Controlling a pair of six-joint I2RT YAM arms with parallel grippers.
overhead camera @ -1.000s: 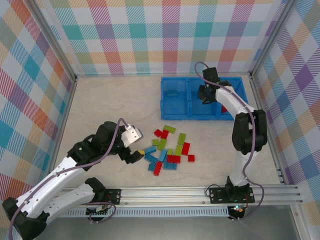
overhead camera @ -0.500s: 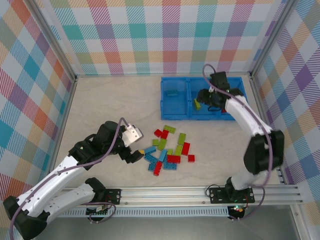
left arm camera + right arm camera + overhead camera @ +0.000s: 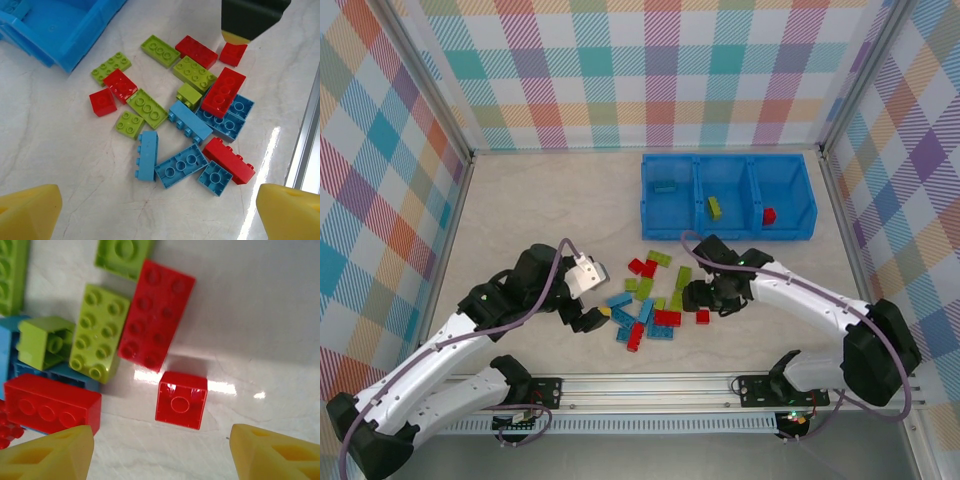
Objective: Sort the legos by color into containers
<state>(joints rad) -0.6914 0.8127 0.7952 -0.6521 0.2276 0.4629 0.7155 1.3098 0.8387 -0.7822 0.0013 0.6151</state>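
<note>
The legos lie in a loose pile of red, lime green and light blue bricks on the table. The blue bin of three containers stands behind it, with one blue brick in the left one, a green one in the middle and a red one in the right. My right gripper hangs open low over the pile's right edge, and a small red square brick lies upside down just ahead of its gap. My left gripper is open at the pile's left side, close to a light blue brick, and holds nothing.
The right gripper's dark finger reaches into the left wrist view above the pile. A metal rail runs along the near table edge. Checked walls enclose the table. A corner of the bin sits close to the pile's far side.
The right arm swung from the bin's middle container down to the pile's right edge and opened; a green brick now lies in that container. The left arm barely moved.
</note>
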